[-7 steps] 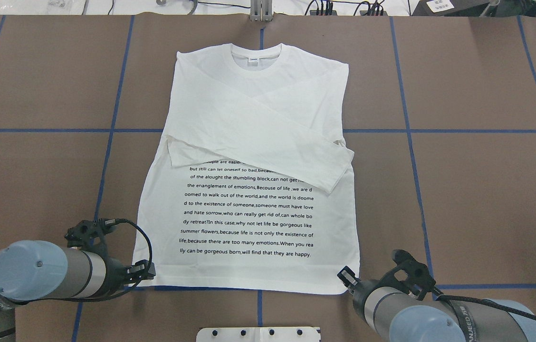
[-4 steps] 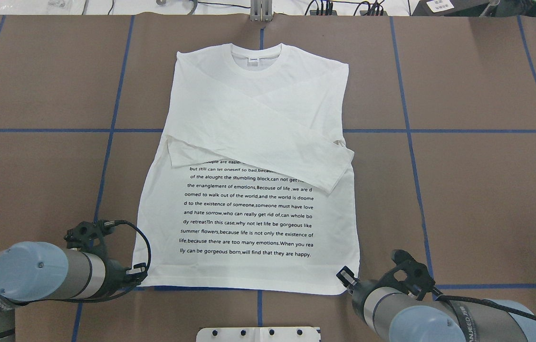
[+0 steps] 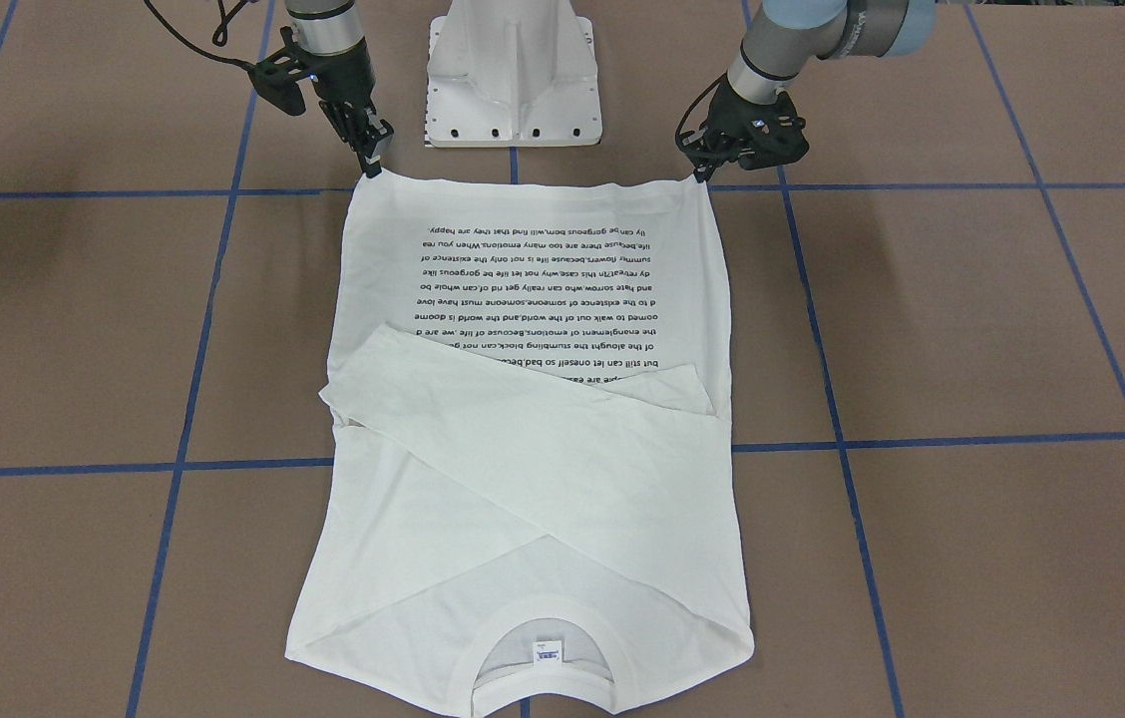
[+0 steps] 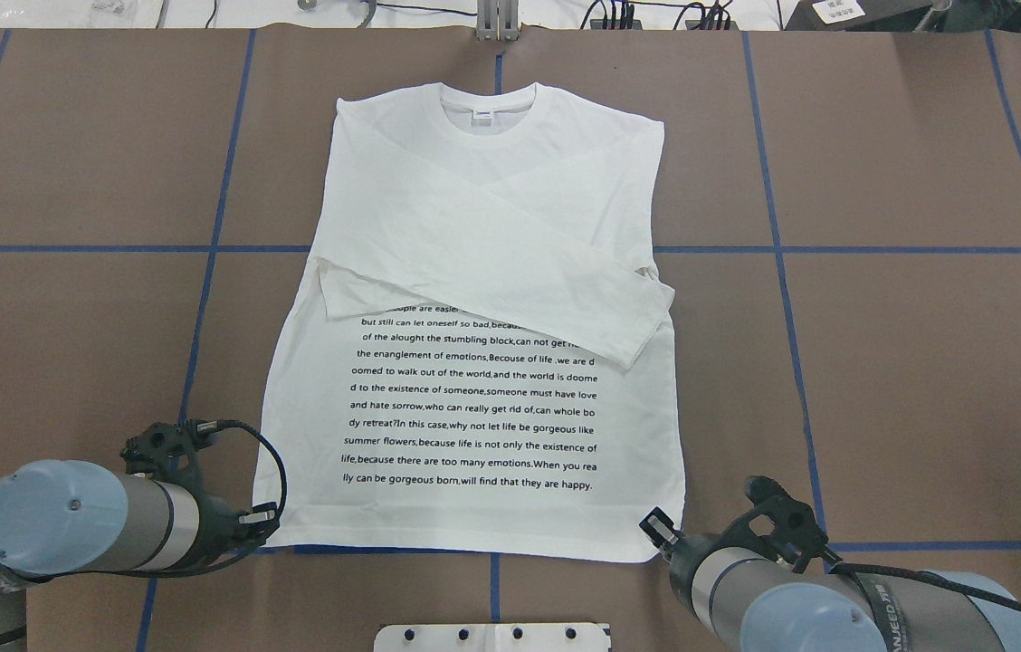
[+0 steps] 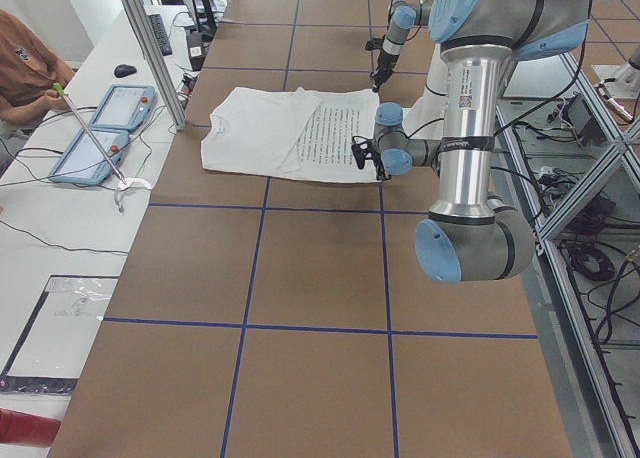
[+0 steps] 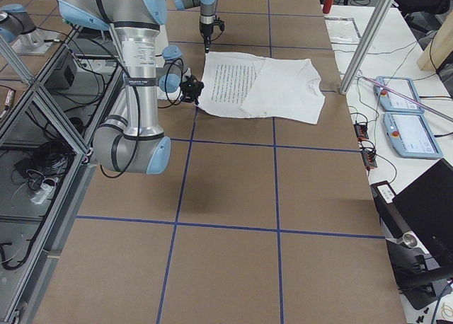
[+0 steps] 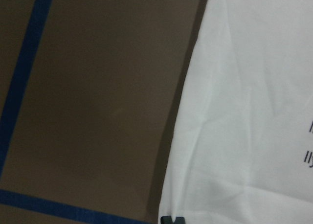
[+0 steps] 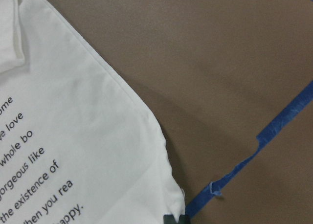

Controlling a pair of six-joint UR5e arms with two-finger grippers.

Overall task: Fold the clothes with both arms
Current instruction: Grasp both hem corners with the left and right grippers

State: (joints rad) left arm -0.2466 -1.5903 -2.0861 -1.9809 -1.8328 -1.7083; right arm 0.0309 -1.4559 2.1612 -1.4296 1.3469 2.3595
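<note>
shirt [image 4: 474, 272]: flat on worktop [image 4: 909, 362], sleeves crossed, stretching away ahead of both tools
left tool [image 4: 264, 520]: narrow, pinching hem corner at its tip
right tool [image 4: 653, 524]: narrow, pinching other hem corner

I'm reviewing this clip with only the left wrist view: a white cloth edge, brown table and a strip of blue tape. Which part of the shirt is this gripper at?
Observer: The left gripper is at one corner of the hem of the T-shirt. That is the printed end, farthest from the collar.
Operator: My view shows nothing of the other arm. Where is it?
Observer: The right gripper is at the opposite hem corner, so the two grippers flank the hem, one at each end.
</note>
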